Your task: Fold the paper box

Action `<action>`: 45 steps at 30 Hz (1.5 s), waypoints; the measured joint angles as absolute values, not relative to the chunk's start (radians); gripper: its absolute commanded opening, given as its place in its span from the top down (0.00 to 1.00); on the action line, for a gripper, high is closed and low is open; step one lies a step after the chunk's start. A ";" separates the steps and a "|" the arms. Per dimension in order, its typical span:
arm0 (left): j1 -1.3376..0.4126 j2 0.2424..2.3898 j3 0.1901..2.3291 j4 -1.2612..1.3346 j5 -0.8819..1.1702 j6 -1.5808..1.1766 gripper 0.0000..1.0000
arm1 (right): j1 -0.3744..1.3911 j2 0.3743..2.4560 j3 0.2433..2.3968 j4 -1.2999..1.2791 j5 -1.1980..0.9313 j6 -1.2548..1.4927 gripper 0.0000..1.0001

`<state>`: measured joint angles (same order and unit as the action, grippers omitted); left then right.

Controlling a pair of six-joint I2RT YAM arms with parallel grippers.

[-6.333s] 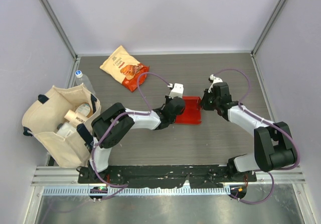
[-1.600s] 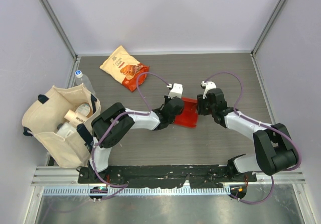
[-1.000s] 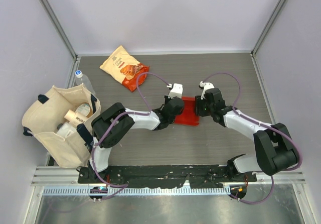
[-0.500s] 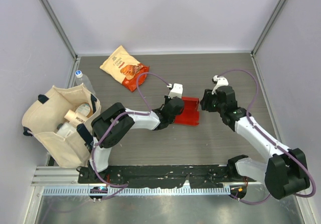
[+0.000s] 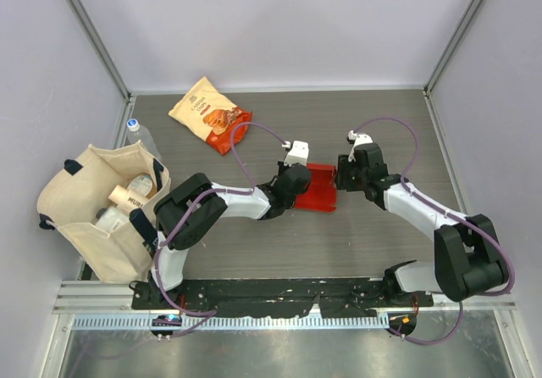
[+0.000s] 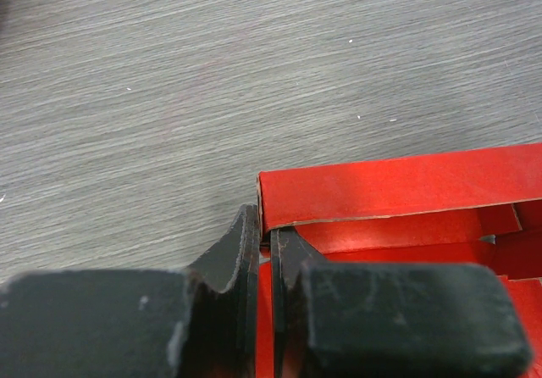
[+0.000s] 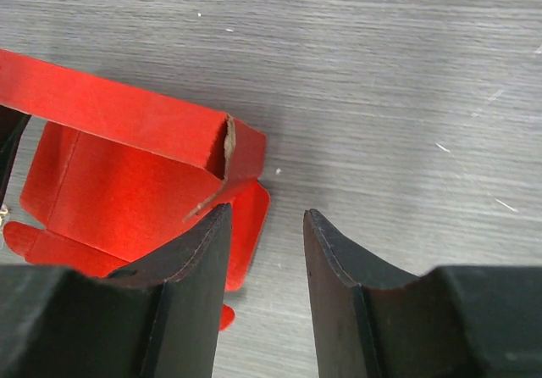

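Left pincer point(image 6: 264, 242) first: pressed almost together and clamped on the corner of an upright wall of the paper box point(image 6: 398, 193). Only a thin slit between the dark fingers point(image 6: 229, 255), with the red card edge caught in it. From above, set against the box's left side, low over the bench point(image 5: 389, 124).

Right pincer point(image 7: 267, 221): spread apart, with bare bench grain in the gap and nothing held. Left-hand finger over the edge of a flat red flap; touching or just above, cannot tell. Just beyond that fingertip and to its left, a raised box corner with a raw cardboard edge showing. From above, placed just beside the box's right edge.

Near the middle of the bench, between the two pincers: the box, part-folded, with one long wall raised and flaps lying flat.

Well apart, toward the far left: an orange-and-cream snack bag point(image 5: 210, 113). At the left edge: a cream tote bag point(image 5: 97, 213), with a bottle point(image 5: 138, 134) behind it.
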<state>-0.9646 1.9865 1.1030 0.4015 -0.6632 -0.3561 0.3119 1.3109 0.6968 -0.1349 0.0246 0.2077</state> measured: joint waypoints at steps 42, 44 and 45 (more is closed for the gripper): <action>-0.928 1.961 1.049 0.457 -0.606 -0.448 1.00 | 0.698 1.696 0.704 0.475 0.938 0.382 0.99; -0.920 1.960 1.044 0.471 -0.586 -0.467 1.00 | 0.699 1.705 0.717 0.465 0.962 0.424 0.99; -0.920 1.960 1.043 0.473 -0.582 -0.471 1.00 | 0.699 1.706 0.713 0.469 0.964 0.434 0.99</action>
<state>-0.9203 1.9602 1.0431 0.4732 -0.5823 -0.4706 0.6987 1.7061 0.7132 0.4690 0.9638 0.4335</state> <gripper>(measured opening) 0.084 0.058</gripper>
